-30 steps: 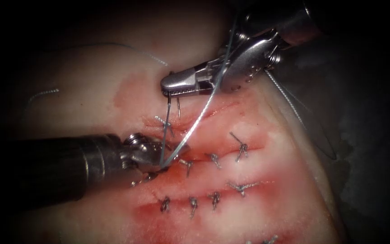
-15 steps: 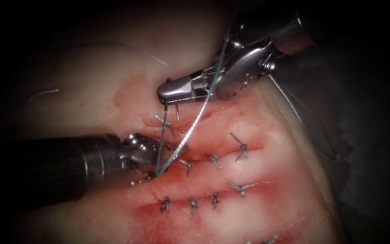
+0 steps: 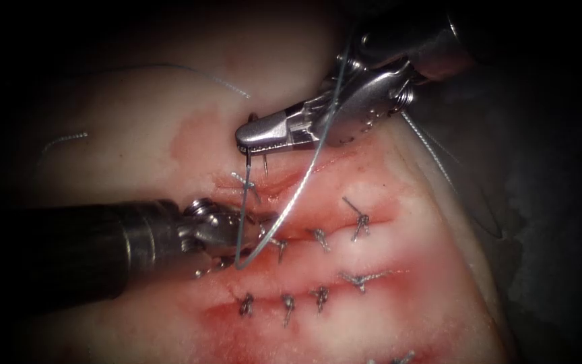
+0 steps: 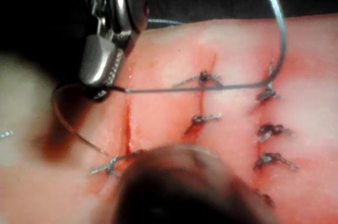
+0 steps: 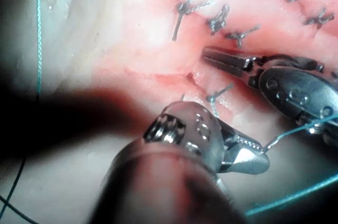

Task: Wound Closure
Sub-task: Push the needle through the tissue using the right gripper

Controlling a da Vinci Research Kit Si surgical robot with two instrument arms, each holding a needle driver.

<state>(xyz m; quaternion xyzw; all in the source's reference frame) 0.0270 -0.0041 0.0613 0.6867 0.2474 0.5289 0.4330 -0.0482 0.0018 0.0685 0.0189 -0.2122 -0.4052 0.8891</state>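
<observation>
With the right tool (image 3: 247, 143) clamped on the needle (image 3: 308, 172) and eased left and nearer, the loop (image 3: 237, 264) now sags slack beside the left tool (image 3: 229, 236), shut and empty, near the cut (image 3: 291, 176).

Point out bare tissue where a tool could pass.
Free: the pale tissue left of the right tool and above the left tool, edged by loose thread ends. Crowded: between the tools, where the thread loops over knotted stitches. The right tool is shut on the needle; what the left tool holds I cannot tell.
</observation>
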